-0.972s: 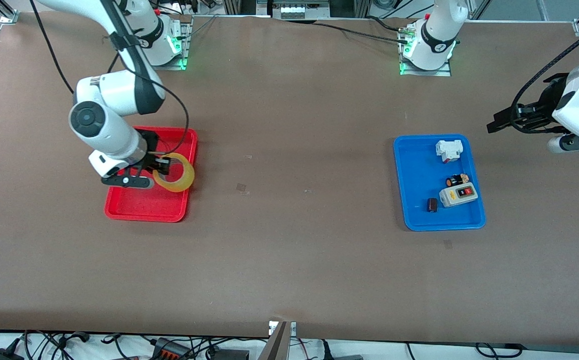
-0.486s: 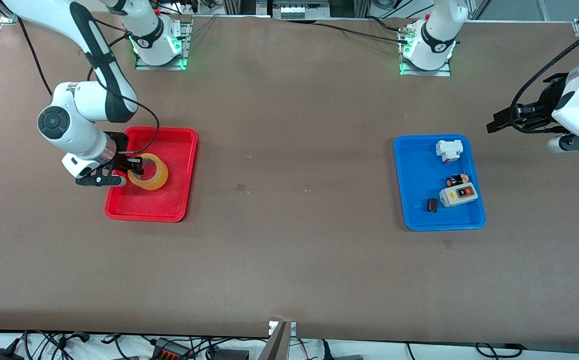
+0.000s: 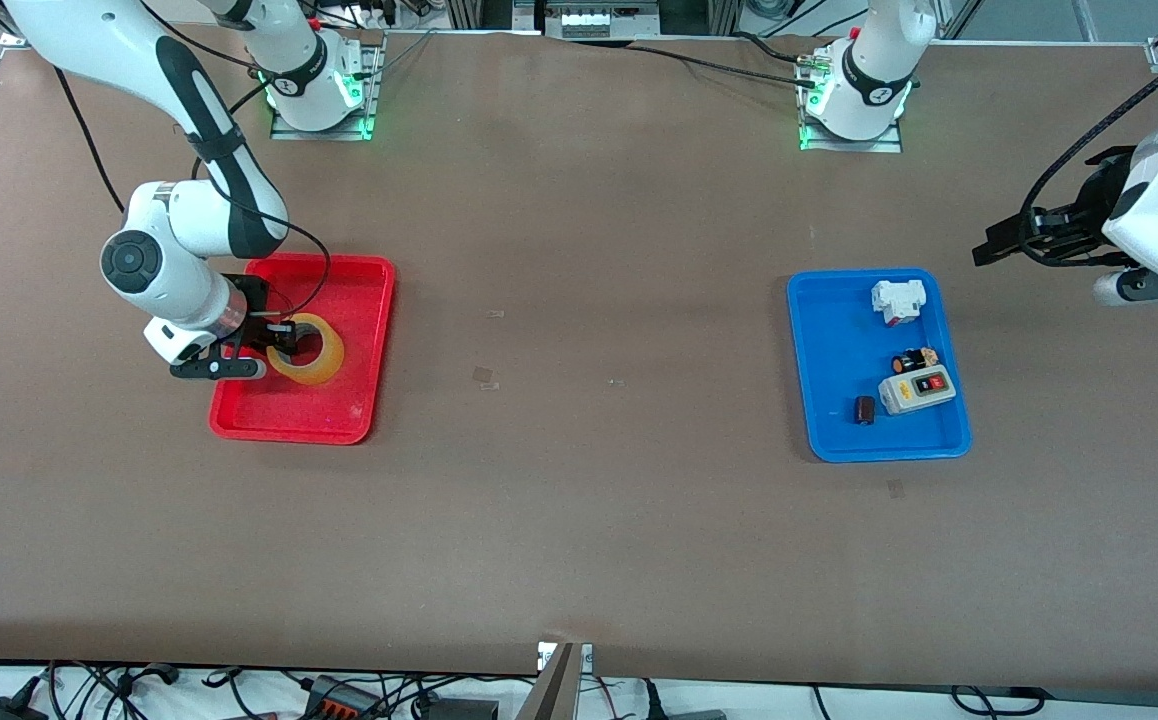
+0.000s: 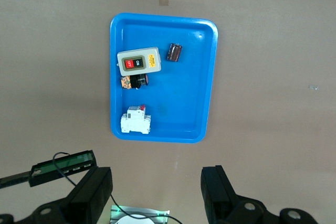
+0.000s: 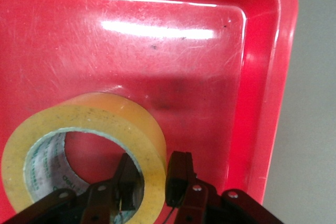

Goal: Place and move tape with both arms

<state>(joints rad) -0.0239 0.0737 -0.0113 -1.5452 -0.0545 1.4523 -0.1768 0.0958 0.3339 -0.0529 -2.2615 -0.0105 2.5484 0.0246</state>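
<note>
Over the red tray (image 3: 339, 420), the tape (image 3: 311, 352) is pinched by the right gripper (image 3: 274, 345).
The left gripper (image 3: 999, 245) is held spread, waiting beside the blue tray (image 3: 839, 350).

Wide brown table (image 3: 579, 520), tangled cables (image 3: 139, 690) on pale floor along its near edge.

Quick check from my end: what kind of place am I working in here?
Most likely a robotics lab bench, not a home or a shop. Two arms are bolted to a brown table, sorting trays sit on it: a red tray with the tape and a blue tray of electrical parts, and loose cables run along the table's edge.
</note>
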